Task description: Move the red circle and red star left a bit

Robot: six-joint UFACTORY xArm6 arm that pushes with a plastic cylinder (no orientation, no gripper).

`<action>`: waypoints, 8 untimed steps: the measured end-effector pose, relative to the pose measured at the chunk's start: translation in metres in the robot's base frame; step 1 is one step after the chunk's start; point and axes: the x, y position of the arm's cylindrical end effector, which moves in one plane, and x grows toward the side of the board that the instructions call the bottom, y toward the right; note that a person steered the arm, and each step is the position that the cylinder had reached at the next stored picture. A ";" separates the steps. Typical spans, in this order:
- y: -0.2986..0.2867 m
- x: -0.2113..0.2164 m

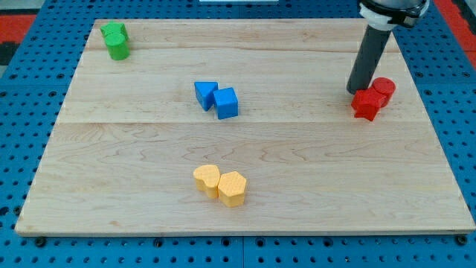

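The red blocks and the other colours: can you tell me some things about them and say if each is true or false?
1. The red star and red circle touch each other. True.
2. My tip is beside the yellow blocks. False: it is right at the red star's left side.
3. The green blocks sit near the view's top left corner. True.
4. The blue blocks lie far apart. False: they touch.
5. The board holds four colour pairs. True.

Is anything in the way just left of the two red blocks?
Only my tip, which sits against the red star's left side, the red circle behind. Past it bare board runs to the blue blocks.
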 end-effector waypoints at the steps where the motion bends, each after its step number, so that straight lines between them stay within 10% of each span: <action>1: 0.000 -0.041; 4: 0.158 -0.014; 8: 0.008 0.020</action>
